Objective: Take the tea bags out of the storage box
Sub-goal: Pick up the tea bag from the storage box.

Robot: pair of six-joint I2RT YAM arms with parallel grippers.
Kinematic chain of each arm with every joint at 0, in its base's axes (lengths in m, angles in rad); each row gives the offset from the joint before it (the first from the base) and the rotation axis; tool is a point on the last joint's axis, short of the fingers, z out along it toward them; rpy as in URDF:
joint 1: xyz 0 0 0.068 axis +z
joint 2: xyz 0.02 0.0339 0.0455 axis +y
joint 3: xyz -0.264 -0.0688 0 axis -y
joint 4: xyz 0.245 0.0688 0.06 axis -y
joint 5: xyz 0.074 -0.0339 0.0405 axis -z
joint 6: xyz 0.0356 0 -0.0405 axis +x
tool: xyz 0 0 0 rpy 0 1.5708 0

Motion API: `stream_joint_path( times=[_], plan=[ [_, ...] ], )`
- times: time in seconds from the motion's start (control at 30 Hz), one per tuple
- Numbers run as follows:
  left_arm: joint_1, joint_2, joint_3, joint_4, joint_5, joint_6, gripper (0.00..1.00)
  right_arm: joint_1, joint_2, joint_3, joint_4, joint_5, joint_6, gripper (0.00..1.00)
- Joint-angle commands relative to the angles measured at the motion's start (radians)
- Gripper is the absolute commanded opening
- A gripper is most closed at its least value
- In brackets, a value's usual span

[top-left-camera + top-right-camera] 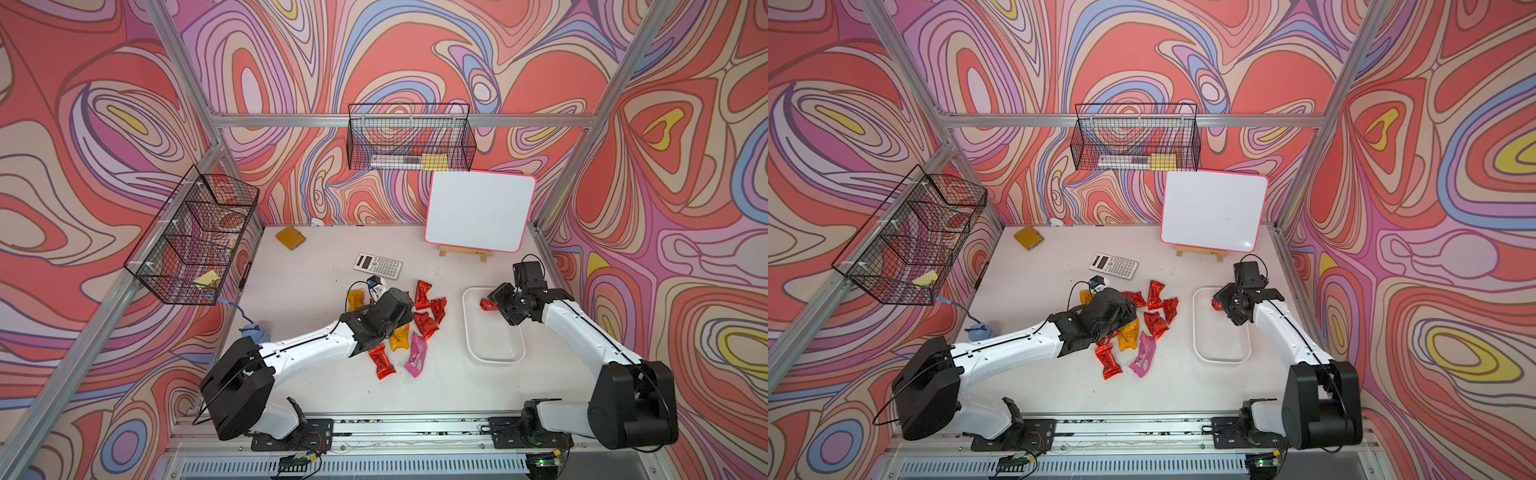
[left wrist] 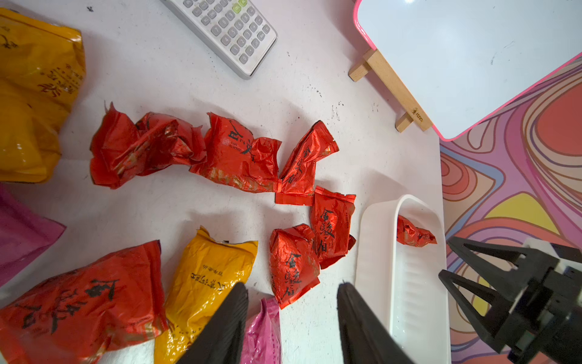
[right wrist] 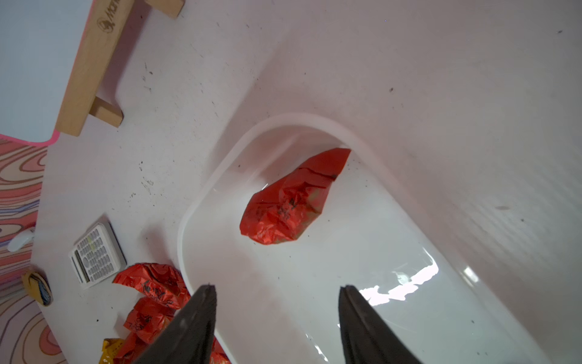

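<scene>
The white storage box point(image 1: 469, 332) point(image 1: 1199, 332) sits on the table's right side. One crumpled red tea bag point(image 1: 485, 304) point(image 3: 293, 201) point(image 2: 414, 234) lies in its far end. My right gripper point(image 3: 277, 288) point(image 1: 495, 307) hovers over the box, open and empty, its tips a little short of that bag. Several tea bags point(image 1: 424, 324) point(image 1: 1154, 322) point(image 2: 239, 154), red, orange-yellow and pink, lie scattered on the table left of the box. My left gripper point(image 2: 293, 285) hangs above this pile, open, with nothing between its fingers.
A calculator point(image 1: 377, 265) lies behind the pile. A pink-edged whiteboard point(image 1: 480, 212) on a wooden easel stands at the back right, a mustard pad point(image 1: 290, 237) at the back left. Black wire baskets point(image 1: 409, 137) point(image 1: 195, 237) hang on the walls. A blue cloth point(image 1: 253, 332) lies at the left edge.
</scene>
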Motion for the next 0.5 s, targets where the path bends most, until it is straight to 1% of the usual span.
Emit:
stream_joint_path(
  times=[0.0, 0.17, 0.27, 0.33, 0.47],
  plan=[
    [0.012, -0.036, -0.018, -0.009, -0.029, -0.004, 0.51, -0.026, 0.049, -0.016, 0.090, -0.031, 0.064, 0.63],
    [0.016, -0.052, -0.022, -0.017, -0.043, -0.002, 0.51, -0.049, 0.124, -0.014, 0.147, -0.042, 0.082, 0.62],
    [0.020, -0.066, -0.030, -0.021, -0.052, -0.002, 0.51, -0.055, 0.165, -0.009, 0.173, -0.040, 0.082, 0.59],
    [0.024, -0.075, -0.038, -0.022, -0.057, -0.003, 0.51, -0.056, 0.188, -0.013, 0.189, -0.039, 0.082, 0.55],
    [0.026, -0.093, -0.049, -0.029, -0.066, -0.007, 0.51, -0.057, 0.212, -0.024, 0.218, -0.036, 0.078, 0.41]
  ],
)
